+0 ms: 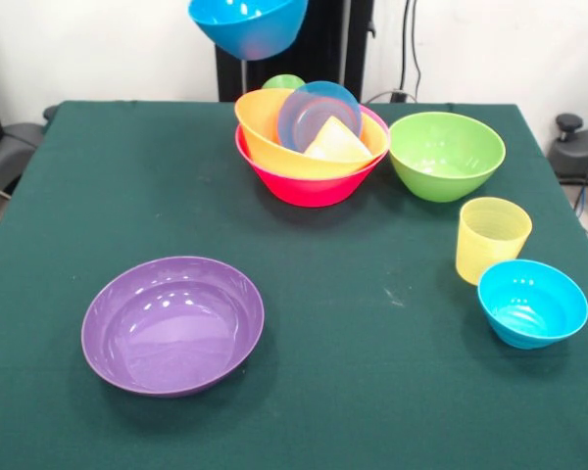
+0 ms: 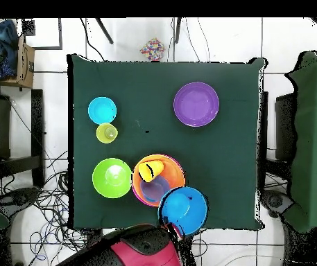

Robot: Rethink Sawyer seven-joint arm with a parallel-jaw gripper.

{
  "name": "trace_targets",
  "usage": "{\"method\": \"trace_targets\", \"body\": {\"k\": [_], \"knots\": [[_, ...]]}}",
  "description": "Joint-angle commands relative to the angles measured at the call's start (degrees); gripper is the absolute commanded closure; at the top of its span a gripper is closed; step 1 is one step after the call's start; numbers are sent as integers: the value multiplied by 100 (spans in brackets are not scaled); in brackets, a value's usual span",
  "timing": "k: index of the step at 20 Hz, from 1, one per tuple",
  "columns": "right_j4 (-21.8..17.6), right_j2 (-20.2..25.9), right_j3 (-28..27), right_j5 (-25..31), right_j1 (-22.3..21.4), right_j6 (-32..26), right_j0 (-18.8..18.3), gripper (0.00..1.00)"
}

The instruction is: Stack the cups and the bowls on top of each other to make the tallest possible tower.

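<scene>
A medium blue bowl [image 1: 247, 24] hangs in the air at the far edge, above and left of the tower. In the overhead view this bowl [image 2: 183, 208] is held at its rim by my gripper [image 2: 174, 226], which is shut on it. The tower is a big pink bowl [image 1: 309, 184] with an orange bowl [image 1: 265, 137] nested in it. Inside lie a tilted small blue bowl [image 1: 318, 110] and a yellow-orange cup [image 1: 339, 143]. A green cup [image 1: 282, 82] peeks out behind. The green bowl [image 1: 446, 155], pale ribbed cup [image 1: 492, 238], small blue bowl [image 1: 532, 302] and purple bowl [image 1: 172, 323] stand apart.
The green cloth table [image 1: 78, 196] ends close behind the tower. The robot's red and black arm [image 2: 143, 253] comes in at the overhead view's bottom edge. Cables and chairs lie around the table on the floor.
</scene>
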Motion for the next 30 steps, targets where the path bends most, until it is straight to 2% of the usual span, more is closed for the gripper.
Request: {"method": "trace_targets", "body": {"k": [1, 8, 12, 30], "knots": [[328, 1025, 11, 670, 79, 391, 30, 100], [209, 1032, -125, 783, 74, 1099, 362, 100], [206, 1055, -189, 868, 104, 1316, 456, 100], [312, 1301, -383, 1313, 82, 1529, 388, 100]]}}
